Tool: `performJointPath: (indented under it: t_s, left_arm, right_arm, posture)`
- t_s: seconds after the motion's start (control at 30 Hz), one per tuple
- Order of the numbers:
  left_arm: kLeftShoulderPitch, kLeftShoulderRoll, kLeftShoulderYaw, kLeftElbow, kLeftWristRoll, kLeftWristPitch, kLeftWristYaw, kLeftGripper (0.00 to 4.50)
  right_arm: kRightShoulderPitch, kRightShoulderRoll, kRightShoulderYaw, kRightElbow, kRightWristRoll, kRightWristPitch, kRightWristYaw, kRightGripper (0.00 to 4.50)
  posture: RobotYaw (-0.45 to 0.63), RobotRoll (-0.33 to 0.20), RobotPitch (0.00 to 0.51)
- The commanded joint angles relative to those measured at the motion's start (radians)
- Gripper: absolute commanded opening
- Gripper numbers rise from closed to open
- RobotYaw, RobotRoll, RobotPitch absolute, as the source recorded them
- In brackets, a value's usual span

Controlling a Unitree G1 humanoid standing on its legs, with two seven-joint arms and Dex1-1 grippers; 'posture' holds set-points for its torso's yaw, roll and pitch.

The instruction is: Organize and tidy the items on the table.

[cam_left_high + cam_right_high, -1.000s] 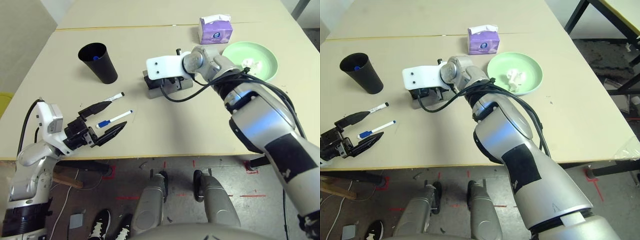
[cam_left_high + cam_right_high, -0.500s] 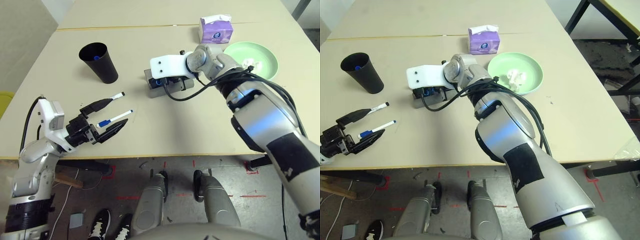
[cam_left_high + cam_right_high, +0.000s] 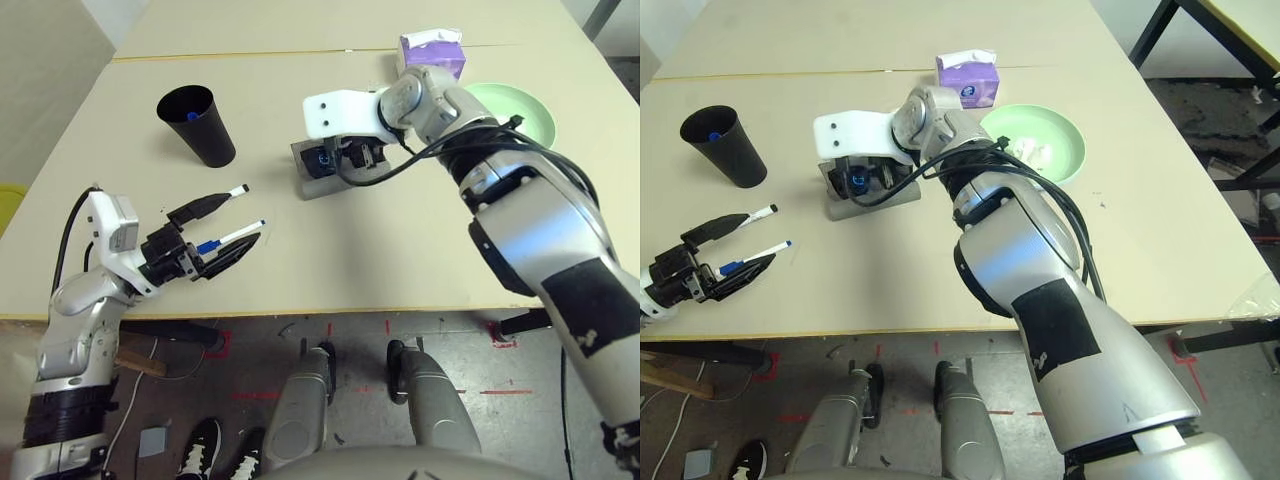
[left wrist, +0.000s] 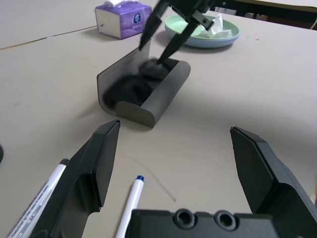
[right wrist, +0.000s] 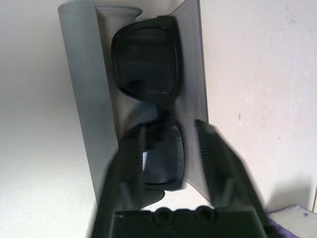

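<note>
The right gripper (image 5: 171, 131) stands parted and released over the open grey case (image 4: 171, 91); the black sunglasses (image 5: 147, 59) lie inside it; nearer the robot than the case, the left gripper (image 4: 176, 148) spreads wide above the beige table (image 3: 400, 260).

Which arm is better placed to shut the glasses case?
Right, likely: its open claw hovers right over the case with the sunglasses inside. The left claw is over by the markers.
</note>
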Motion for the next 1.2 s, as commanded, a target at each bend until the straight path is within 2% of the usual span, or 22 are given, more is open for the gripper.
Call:
performJointPath:
  t_s: [0.03, 0.13, 0.27, 0.4, 0.47, 0.6, 0.73, 0.87, 1.03, 1.13, 1.2]
  left_arm:
    - [0.009, -0.006, -0.007, 0.015, 0.014, -0.008, -0.006, 4.5]
    - [0.011, -0.008, -0.005, 0.018, 0.017, -0.012, -0.004, 4.5]
    - [0.009, -0.014, -0.007, 0.015, 0.019, -0.011, 0.001, 4.5]
    - [-0.006, -0.021, -0.005, 0.033, 0.019, -0.012, 0.003, 4.5]
    - [-0.02, -0.026, -0.005, 0.053, 0.022, -0.015, 0.005, 4.5]
    - [-0.058, -0.037, -0.009, 0.083, 0.029, -0.019, 0.024, 4.5]
    - [-0.097, -0.047, -0.018, 0.123, 0.062, -0.019, 0.076, 4.5]
    - [-0.129, -0.048, -0.04, 0.175, 0.123, -0.012, 0.142, 4.5]
    - [-0.217, -0.04, -0.074, 0.245, 0.177, 0.118, 0.257, 4.5]
    - [-0.275, -0.031, -0.084, 0.286, 0.205, 0.162, 0.295, 4.5]
    - [-0.324, -0.02, -0.095, 0.325, 0.221, 0.2, 0.309, 4.5]
  right_arm:
    - [-0.01, 0.0, -0.016, -0.013, 0.011, -0.001, 0.013, 3.38]
    - [-0.015, -0.003, -0.019, -0.015, 0.011, -0.001, 0.021, 4.46]
    - [-0.033, -0.025, -0.046, -0.03, 0.04, 0.022, 0.099, 4.46]
    - [-0.039, -0.099, -0.111, -0.118, 0.132, 0.118, 0.317, 4.46]
    - [-0.018, -0.17, -0.149, -0.228, 0.18, 0.199, 0.407, 4.46]
    - [0.097, -0.317, -0.241, -0.588, 0.296, 0.503, 0.523, 4.46]
    - [0.34, -0.468, -0.372, -1.021, 0.436, 0.839, 0.526, 4.46]
    - [0.605, -0.546, -0.512, -1.326, 0.591, 1.077, 0.468, 4.46]
    - [0.98, -0.491, -0.795, -1.581, 0.748, 1.141, 0.272, 4.46]
    - [1.138, -0.469, -0.891, -1.675, 0.897, 1.187, 0.26, 4.46]
    - [1.24, -0.462, -0.924, -1.683, 0.935, 1.11, 0.254, 4.46]
  posture:
    - [0.02, 0.0, 0.249]
    - [0.01, 0.0, 0.25]
    - [0.0, 0.0, 0.25]
    - [-0.02, 0.0, 0.25]
    - [-0.03, 0.0, 0.25]
    - [-0.05, 0.0, 0.251]
    - [-0.07, 0.0, 0.254]
    - [-0.1, 0.0, 0.253]
    - [-0.13, 0.0, 0.245]
    - [-0.15, 0.0, 0.237]
    - [-0.16, 0.0, 0.235]
